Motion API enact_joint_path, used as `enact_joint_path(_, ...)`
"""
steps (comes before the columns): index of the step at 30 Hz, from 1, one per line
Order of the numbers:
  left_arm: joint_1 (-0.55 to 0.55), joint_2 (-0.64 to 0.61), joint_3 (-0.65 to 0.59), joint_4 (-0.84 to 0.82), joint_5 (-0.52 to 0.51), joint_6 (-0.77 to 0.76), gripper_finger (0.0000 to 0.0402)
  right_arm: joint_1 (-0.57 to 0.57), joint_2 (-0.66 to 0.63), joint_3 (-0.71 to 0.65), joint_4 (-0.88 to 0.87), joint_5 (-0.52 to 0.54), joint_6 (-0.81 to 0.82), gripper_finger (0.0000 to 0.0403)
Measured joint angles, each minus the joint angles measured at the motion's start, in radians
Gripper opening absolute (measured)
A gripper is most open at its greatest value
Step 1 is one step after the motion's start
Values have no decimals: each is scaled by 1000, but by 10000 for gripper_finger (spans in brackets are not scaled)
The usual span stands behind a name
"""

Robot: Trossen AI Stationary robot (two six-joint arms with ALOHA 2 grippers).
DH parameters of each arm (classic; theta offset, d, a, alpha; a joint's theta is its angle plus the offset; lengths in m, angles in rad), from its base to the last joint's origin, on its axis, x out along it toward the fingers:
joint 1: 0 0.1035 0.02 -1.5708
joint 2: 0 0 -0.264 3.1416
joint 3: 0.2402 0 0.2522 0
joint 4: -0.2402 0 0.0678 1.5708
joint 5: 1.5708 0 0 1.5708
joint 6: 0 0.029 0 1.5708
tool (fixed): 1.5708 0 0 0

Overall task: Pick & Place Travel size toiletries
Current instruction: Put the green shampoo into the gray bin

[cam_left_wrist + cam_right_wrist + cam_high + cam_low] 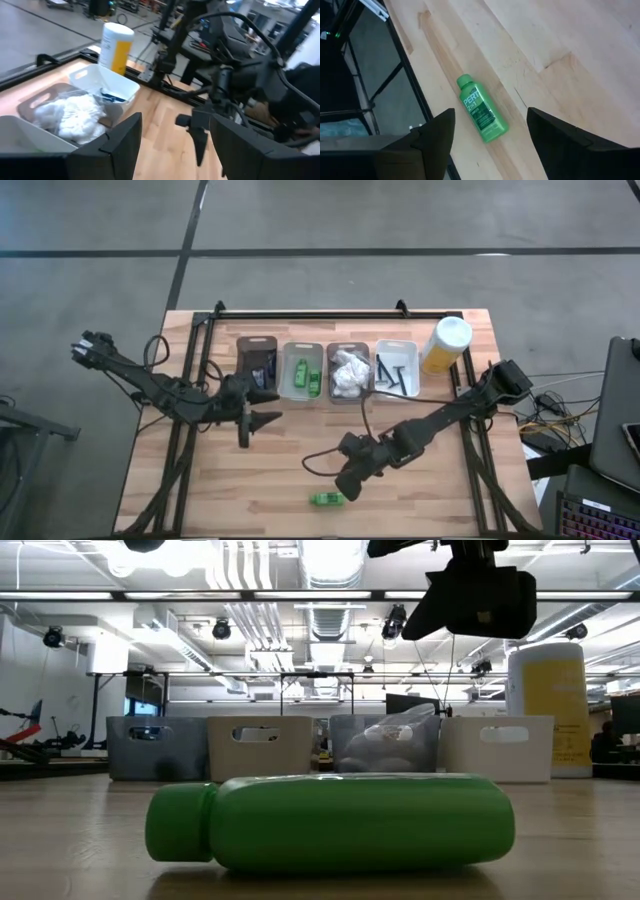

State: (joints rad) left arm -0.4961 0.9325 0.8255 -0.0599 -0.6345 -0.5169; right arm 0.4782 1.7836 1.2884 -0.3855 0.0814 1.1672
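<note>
Right wrist view: fingers [432,135] standing apart and empty, framing the green bottle [481,115] lying flat near the table's front edge (apparently lining up a pick); right gripper [350,483] hovering just beside it, left gripper [262,420] waiting open near the trays [302,350]

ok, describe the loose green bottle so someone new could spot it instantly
Start from the row of four bins along the far side of the wooden table, then cross to the opposite, near edge. There a small green bottle lies on its side, just past the open right hand. Unlike the green bottles in a bin, it lies alone on bare wood.
</note>
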Motion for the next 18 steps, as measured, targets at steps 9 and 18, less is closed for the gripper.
enact_joint_path(9,4,0,0,0,-119,-64,236,-17,0,0,1,23,7,230)
enact_joint_path(18,4,0,0,0,-150,-112,236,-18,0,0,3,51,3,251)
